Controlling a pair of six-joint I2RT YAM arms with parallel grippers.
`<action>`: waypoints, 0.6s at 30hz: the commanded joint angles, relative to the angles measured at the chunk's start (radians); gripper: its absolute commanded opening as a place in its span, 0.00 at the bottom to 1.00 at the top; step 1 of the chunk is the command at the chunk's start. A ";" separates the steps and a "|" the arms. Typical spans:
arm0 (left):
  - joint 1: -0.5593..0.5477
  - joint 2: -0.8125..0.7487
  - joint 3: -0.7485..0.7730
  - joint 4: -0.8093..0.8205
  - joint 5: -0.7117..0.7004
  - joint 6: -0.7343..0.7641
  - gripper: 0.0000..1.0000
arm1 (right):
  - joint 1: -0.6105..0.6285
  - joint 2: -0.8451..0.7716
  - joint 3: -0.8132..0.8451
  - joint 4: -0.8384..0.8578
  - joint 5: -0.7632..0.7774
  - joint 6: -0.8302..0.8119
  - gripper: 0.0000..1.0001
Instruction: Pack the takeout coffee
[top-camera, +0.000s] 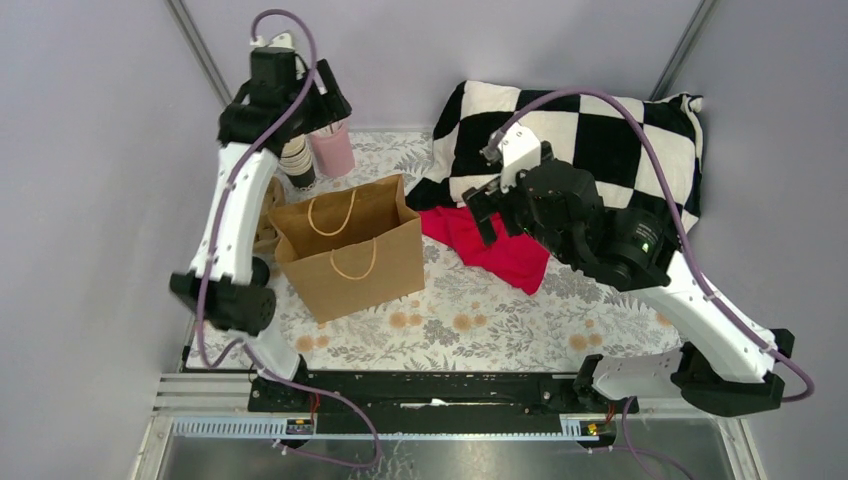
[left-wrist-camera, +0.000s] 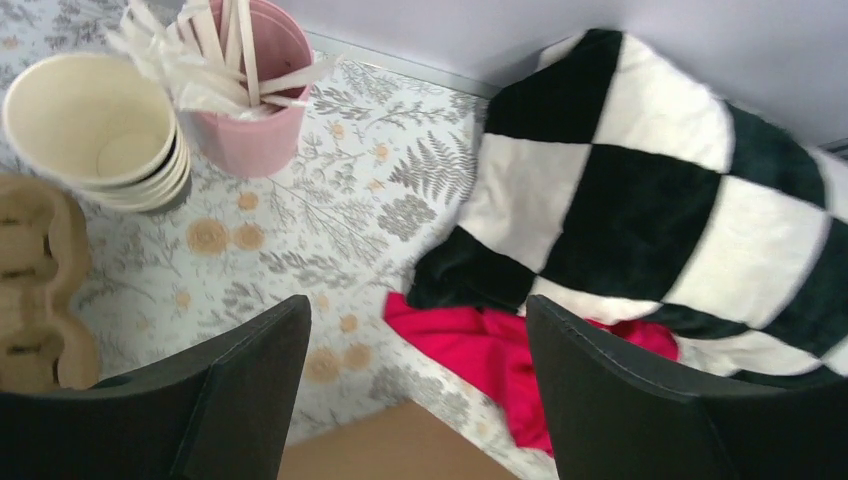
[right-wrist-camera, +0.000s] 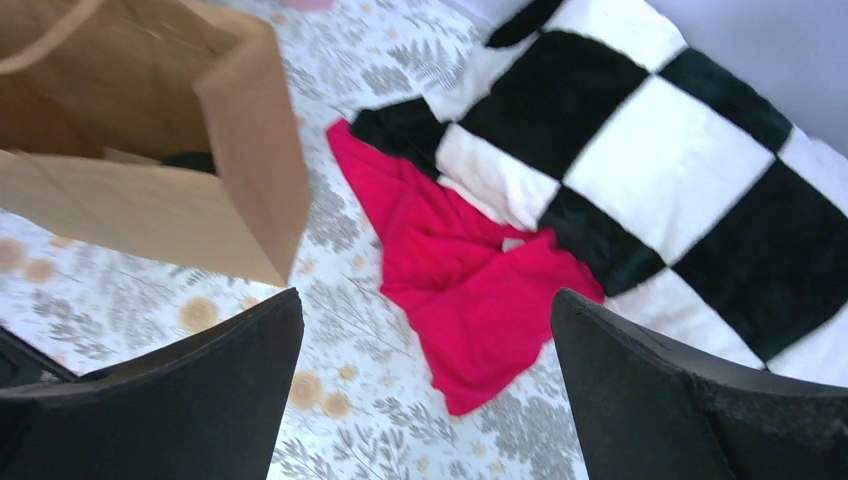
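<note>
Left arm stretches high toward the far corner, left gripper (left-wrist-camera: 415, 335) spread and empty beyond the brown paper bag (top-camera: 350, 262). Right arm bends over a red cloth (right-wrist-camera: 460, 290), right gripper (right-wrist-camera: 425, 320) wide, empty. The takeout coffee (right-wrist-camera: 188, 160) (only a dark patch shows) sits inside the bag.

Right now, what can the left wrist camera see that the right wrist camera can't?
Only the left wrist view: a pink cup of wrapped white straws, a stack of cream-lined paper cups, a cardboard cup carrier. Only the right wrist view: the open mouth of the brown paper bag, with something dark inside I can't identify. Both: the checkered pillow, the red cloth, the flowery tablecloth, and at least an edge of that bag.
</note>
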 joint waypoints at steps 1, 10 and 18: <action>0.004 0.133 0.096 0.132 0.027 0.151 0.82 | -0.031 -0.092 -0.114 0.012 0.049 0.019 1.00; 0.033 0.369 0.202 0.167 -0.175 0.310 0.65 | -0.060 -0.149 -0.221 -0.026 -0.020 -0.007 1.00; 0.073 0.438 0.171 0.190 -0.123 0.356 0.57 | -0.090 -0.133 -0.240 -0.012 -0.057 -0.035 1.00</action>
